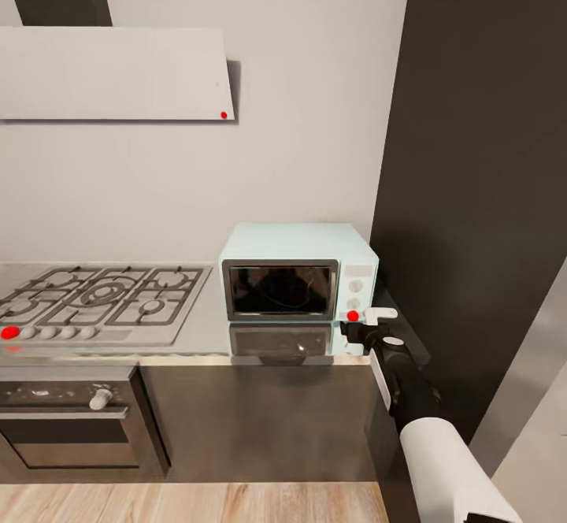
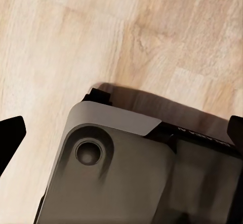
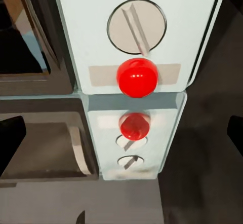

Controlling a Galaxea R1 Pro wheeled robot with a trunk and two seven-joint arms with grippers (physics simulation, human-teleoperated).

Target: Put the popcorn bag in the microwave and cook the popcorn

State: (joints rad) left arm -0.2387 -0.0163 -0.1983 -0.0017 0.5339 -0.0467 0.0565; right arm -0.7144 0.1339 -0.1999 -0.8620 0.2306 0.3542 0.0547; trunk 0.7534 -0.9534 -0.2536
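- At the far left of the head view a gas hob [image 1: 98, 302] is set into the worktop [image 1: 206, 326], with a red-marked knob at its front-left corner; a flat white hood [image 1: 118, 74] hangs above it and a black oven [image 1: 67, 417] sits below.
- The microwave [image 1: 295, 279] stands on the worktop just right of the hob, against the pale wall, its dark glass door shut. Its front is mirrored in the glossy worktop.
- The popcorn bag cannot be made out; the door glass is too dark to tell what is behind it.
- The right gripper [image 1: 370, 326] sits just in front of the microwave's knob panel, by the red button [image 3: 137, 77] under the lower knob [image 3: 136, 26].
- In the right wrist view the jaws stand spread wide, their tips at both edges, holding nothing.
- A tall dark cabinet [image 1: 472, 192] rises right of the microwave.
- The left wrist view looks down on the wooden floor [image 2: 76, 41] and a grey part of the robot's base [image 2: 116, 173]; the left jaws are spread, empty.
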